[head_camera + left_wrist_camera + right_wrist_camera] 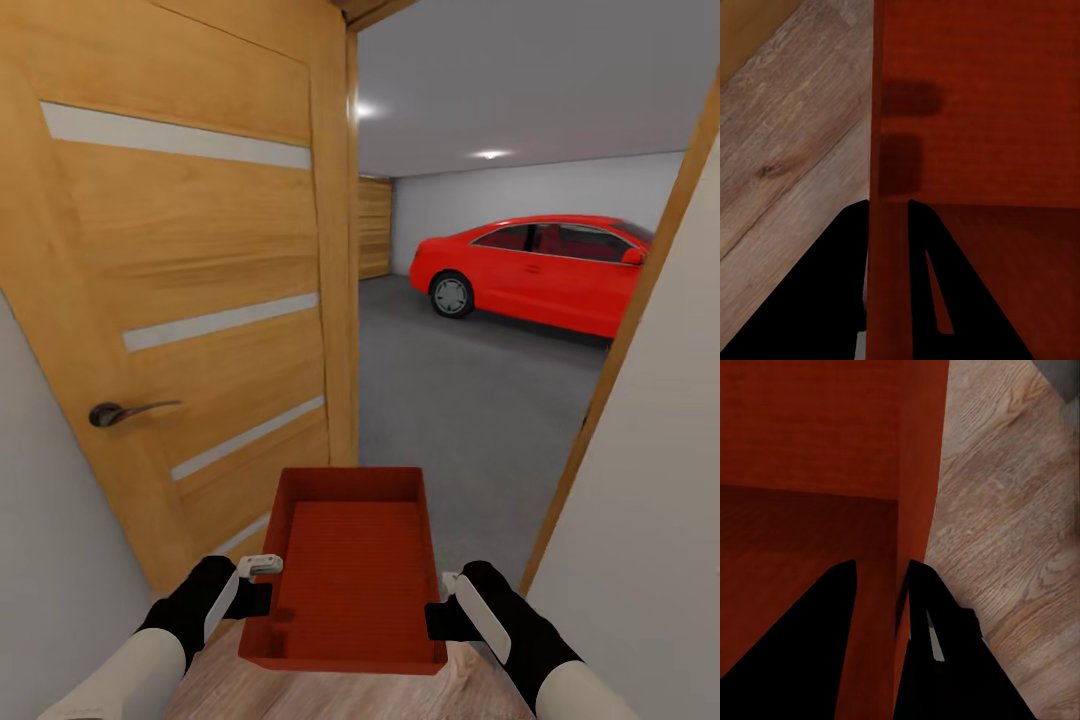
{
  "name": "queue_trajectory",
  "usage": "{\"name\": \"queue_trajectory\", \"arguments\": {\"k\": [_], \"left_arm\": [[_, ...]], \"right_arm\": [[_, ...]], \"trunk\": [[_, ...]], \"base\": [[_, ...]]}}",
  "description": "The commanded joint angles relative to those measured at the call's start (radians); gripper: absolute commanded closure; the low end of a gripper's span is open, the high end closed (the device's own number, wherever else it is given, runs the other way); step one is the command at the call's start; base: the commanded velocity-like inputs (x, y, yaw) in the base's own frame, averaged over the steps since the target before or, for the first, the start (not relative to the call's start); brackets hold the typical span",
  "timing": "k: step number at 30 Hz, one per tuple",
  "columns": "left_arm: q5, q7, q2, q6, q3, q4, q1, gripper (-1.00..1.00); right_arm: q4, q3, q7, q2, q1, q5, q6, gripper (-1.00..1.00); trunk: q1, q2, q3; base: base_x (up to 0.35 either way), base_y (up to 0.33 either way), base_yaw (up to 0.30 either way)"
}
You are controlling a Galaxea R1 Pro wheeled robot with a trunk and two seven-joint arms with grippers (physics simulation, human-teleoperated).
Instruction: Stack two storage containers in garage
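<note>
Red-orange, thin-walled rectangular storage bin [350, 570] carried between both pincers at an open wooden door [190, 290]. Left pincer [262, 597] and right pincer [437, 618] each clamp a side wall; grey garage floor [470, 400] ahead.

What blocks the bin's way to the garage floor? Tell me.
Nothing visible does. The bin, held between the left gripper and right gripper, faces an open doorway; the door stands aside at left, and the red car is parked far off to the right.

Two arms: off-white forearm shells, black wrist housings with white side plates. Left gripper [262, 597] and right gripper [438, 618]: black, wedge-shaped fingers [832, 292].
</note>
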Motion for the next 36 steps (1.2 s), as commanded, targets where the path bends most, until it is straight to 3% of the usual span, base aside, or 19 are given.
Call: {"name": "queue_trajectory", "arguments": {"k": [1, 12, 26, 36], "left_arm": [[-0.018, -0.012, -0.002, 0.005, 0.012, 0.000, 0.000, 1.00], [-0.016, -0.014, -0.002, 0.005, 0.014, 0.000, 0.000, 1.00], [-0.011, -0.014, -0.002, 0.005, 0.015, 0.000, 0.000, 1.00], [-0.014, -0.014, -0.002, 0.005, 0.014, 0.000, 0.000, 1.00]], "right_arm": [[-0.002, 0.004, -0.003, 0.001, -0.001, -0.012, -0.001, 1.00], [-0.002, 0.004, -0.003, 0.001, -0.001, -0.012, -0.001, 1.00], [-0.002, 0.004, -0.003, 0.001, -0.001, -0.012, -0.001, 1.00], [-0.002, 0.004, -0.002, 0.001, -0.001, -0.012, -0.001, 1.00]], "trunk": [[0.000, -0.001, -0.001], [0.000, -0.001, 0.002], [0.000, -0.001, 0.002], [0.000, -0.001, 0.002]], "base": [[0.000, 0.000, -0.242], [0.001, 0.008, -0.124], [0.097, 0.243, -0.001], [0.019, 0.034, -0.009]]}}
